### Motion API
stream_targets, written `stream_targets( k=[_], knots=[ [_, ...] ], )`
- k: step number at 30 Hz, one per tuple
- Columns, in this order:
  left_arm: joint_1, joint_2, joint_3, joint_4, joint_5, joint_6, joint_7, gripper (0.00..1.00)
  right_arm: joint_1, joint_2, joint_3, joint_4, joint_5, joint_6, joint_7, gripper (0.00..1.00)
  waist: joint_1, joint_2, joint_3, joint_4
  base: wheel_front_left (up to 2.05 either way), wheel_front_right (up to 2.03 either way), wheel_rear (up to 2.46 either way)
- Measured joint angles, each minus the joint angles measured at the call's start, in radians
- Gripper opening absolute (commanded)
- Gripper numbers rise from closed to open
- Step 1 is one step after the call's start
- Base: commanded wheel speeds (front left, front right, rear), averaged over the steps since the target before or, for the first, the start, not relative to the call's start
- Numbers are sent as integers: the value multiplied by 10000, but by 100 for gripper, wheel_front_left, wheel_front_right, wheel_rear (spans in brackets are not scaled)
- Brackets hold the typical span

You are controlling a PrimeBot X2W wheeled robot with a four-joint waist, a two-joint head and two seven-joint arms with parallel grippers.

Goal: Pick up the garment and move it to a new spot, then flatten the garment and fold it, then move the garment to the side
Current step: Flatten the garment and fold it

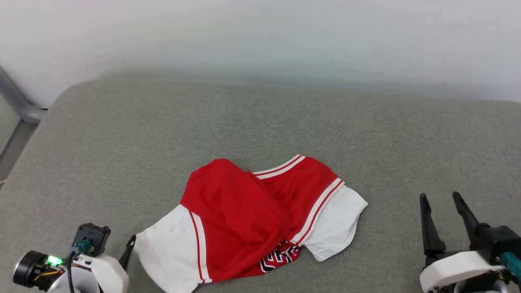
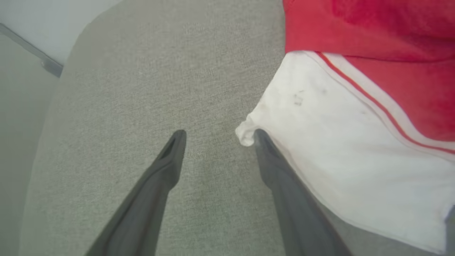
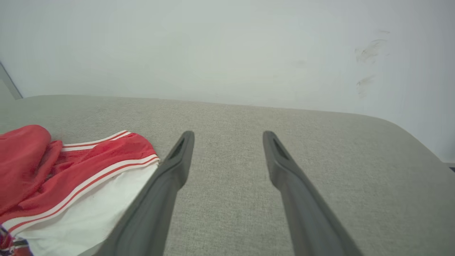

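The garment (image 1: pixel 240 215) lies crumpled on the grey cushion, red body bunched in the middle. A white sleeve spreads out to each side, and part of a dark printed number shows at its near edge. My left gripper (image 2: pixel 217 135) is open beside the garment's left sleeve (image 2: pixel 337 142). Its right finger (image 2: pixel 270 160) is above the sleeve's corner, and nothing sits between the fingers. In the head view one finger (image 1: pixel 129 248) of it shows at the sleeve's edge. My right gripper (image 1: pixel 440 197) stands open to the right of the garment (image 3: pixel 71 170), apart from it and empty (image 3: pixel 228 135).
The grey padded surface (image 1: pixel 260 118) has rounded far corners and ends at a white wall (image 1: pixel 260 32). A grey metal frame (image 1: pixel 18 110) stands off its left edge. Bare cushion stretches behind and to the right of the garment.
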Motion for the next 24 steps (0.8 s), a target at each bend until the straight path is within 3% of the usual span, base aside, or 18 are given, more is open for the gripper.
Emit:
stream_targets(
  k=[5, 12, 17, 20, 21, 22, 24],
  knots=[
    [549, 98, 629, -1164, 10, 1315, -723, 100, -307, -493, 422, -412, 15, 0, 439, 100, 0, 0, -260, 310, 0, 0, 0],
    [1345, -232, 1695, -2731, 849, 2794, -966, 100, -1733, -1967, 1919, -780, 754, 0, 2069, 100, 0, 0, -292, 596, 0, 0, 0],
    [1937, -738, 2723, -3467, 2077, 3248, -980, 100, -3160, -3321, 3634, -734, 1973, 2, 4291, 100, 1, 0, -130, 819, 0, 0, 0],
    [2206, -1239, 3421, -3789, 2711, 3277, -982, 100, -3938, -4136, 4788, -552, 3001, 2, 6161, 100, 2, 0, 35, 967, 0, 0, 0],
    [2206, -1239, 3421, -3789, 2711, 3277, -982, 100, -3938, -4136, 4788, -552, 3001, 2, 6161, 100, 2, 0, 35, 967, 0, 0, 0],
    [2426, -1538, 3871, -3896, 3101, 3233, -986, 100, -4403, -4629, 5561, -441, 3714, 2, 7428, 100, 1, 0, 159, 1076, 0, 0, 0],
    [2613, -1864, 4309, -3975, 3448, 3133, -995, 100, -4891, -4986, 6182, -364, 4335, 2, 8399, 100, 1, 0, 314, 1173, 0, 0, 0]
  ],
)
